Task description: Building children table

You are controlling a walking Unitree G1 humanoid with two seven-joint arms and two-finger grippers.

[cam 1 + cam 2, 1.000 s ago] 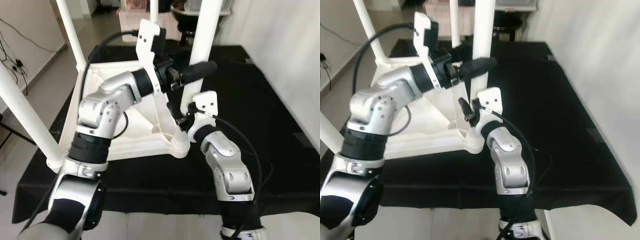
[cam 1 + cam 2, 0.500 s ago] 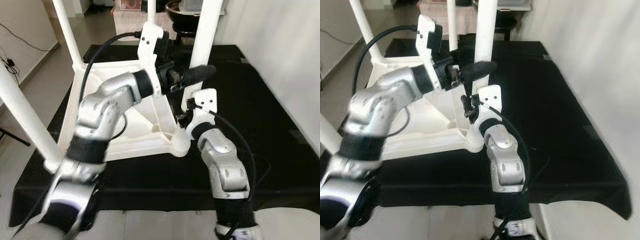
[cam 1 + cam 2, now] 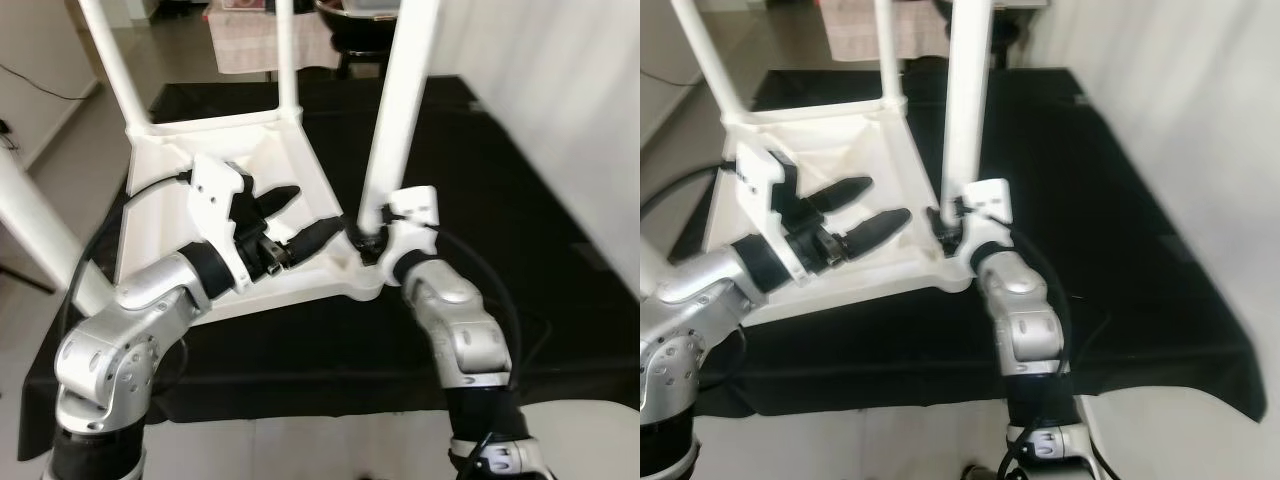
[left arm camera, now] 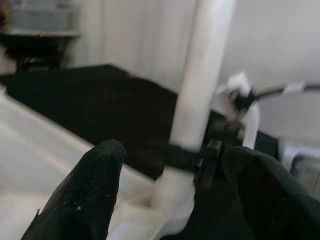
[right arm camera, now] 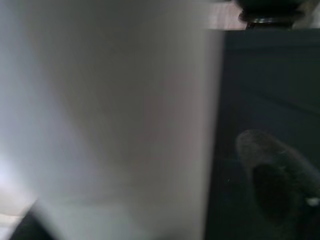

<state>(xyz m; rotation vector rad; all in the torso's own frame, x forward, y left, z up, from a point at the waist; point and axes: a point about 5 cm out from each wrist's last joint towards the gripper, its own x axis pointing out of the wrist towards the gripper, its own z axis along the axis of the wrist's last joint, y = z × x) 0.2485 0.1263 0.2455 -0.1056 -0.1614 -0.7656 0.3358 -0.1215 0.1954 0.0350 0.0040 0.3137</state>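
White children's table [image 3: 250, 170] lies upside down on a black cloth [image 3: 500, 200], legs pointing up, its near edge at about 6 o'clock of the tabletop, just short of the cloth's front edge. Open black cloth runs to 3 o'clock of the table, a pale wall beyond it; bare floor at 9 o'clock. Right gripper [image 3: 366, 243] sits at the base of the near right leg [image 3: 398, 110], right at the corner socket; fingers wrap close to the leg but how tight, cannot tell. Left gripper [image 3: 292, 218] hovers over the underside of the tabletop, fingers spread wide, holding nothing, pointing toward that same leg. Left wrist view shows both black fingertips [image 4: 85, 200] apart with the leg [image 4: 202, 80] between and beyond them. Right wrist view is blurred: leg surface [image 5: 115, 110] very near, one dark finger [image 5: 275, 175] beside it. Far legs [image 3: 110, 60] stand at 11 and 12 o'clock.
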